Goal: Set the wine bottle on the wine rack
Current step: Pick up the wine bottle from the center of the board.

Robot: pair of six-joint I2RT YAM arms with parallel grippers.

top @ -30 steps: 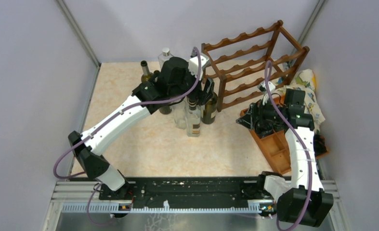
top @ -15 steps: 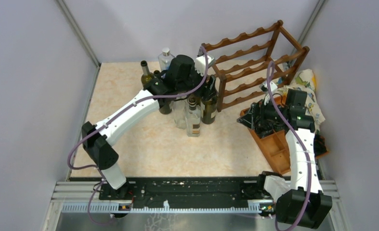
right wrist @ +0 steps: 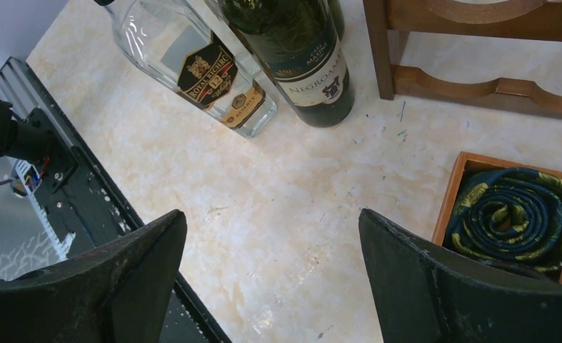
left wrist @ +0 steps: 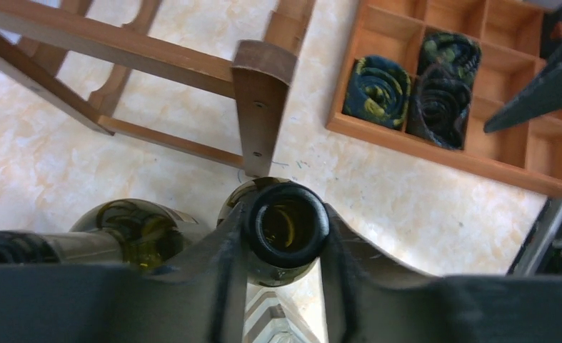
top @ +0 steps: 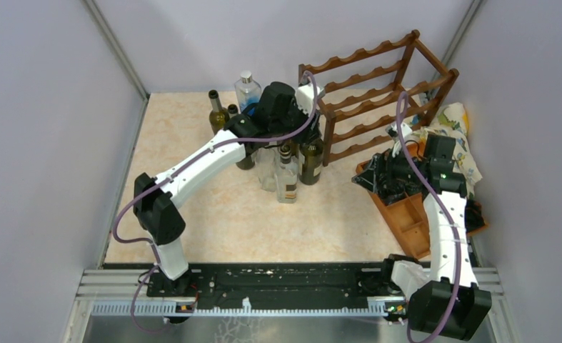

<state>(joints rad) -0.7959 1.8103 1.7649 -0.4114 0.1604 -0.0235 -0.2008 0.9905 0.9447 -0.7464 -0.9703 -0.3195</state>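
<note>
A dark green wine bottle (top: 310,161) stands upright beside the front leg of the reddish-brown wine rack (top: 378,96). My left gripper (top: 305,134) reaches over from above, and in the left wrist view its two fingers press on both sides of the wine bottle's open mouth (left wrist: 286,227), with the left gripper (left wrist: 285,218) shut on the neck. The rack's leg (left wrist: 258,100) stands just beyond it. My right gripper (top: 363,179) hovers open over bare table, right gripper (right wrist: 272,214) holding nothing. The right wrist view shows the labelled wine bottle (right wrist: 306,64) and the rack's lower rail (right wrist: 478,89).
A clear square bottle (top: 286,180) stands against the wine bottle's left, with more bottles (top: 217,111) behind. A second green bottle (left wrist: 131,229) sits beside the held one. A flat wooden tray (top: 406,214) with rolled ties and a patterned cloth (top: 460,132) lie on the right.
My left arm has swung right and farther back over the bottles, and its jaws have closed in on the wine bottle's neck. The right arm has not moved.
</note>
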